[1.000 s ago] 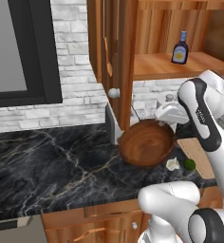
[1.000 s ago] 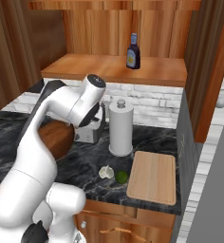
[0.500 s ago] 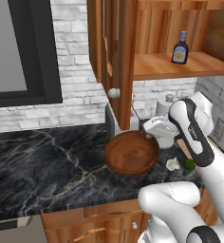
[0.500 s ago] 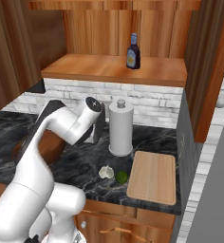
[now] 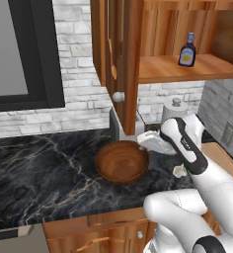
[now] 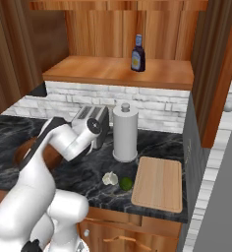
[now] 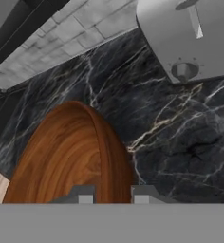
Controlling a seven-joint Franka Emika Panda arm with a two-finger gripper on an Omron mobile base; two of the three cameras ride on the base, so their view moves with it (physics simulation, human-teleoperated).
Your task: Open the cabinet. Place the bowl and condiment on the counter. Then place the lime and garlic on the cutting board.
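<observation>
The wide brown wooden bowl (image 5: 121,163) is held low above the black marble counter (image 5: 44,168), left of the toaster. My gripper (image 5: 141,144) is shut on its right rim; in the hand view that rim (image 7: 107,156) stands between my fingertips (image 7: 81,195). The cabinet (image 5: 119,54) is open, and the blue-capped condiment (image 5: 187,50) stands on its shelf (image 6: 137,53). On the counter, the garlic (image 6: 109,178) and the lime (image 6: 126,183) lie side by side, just left of the tan cutting board (image 6: 158,183).
A silver toaster (image 6: 91,120) and a tall paper-towel roll (image 6: 125,132) stand against the brick wall behind the bowl and board. The open cabinet door hangs above the bowl. A dark window frame (image 5: 39,54) is at the left.
The bowl came down from a tilted hold beside the cabinet door to just above the counter, moving left and down with my gripper still shut on it. The other things have not moved.
</observation>
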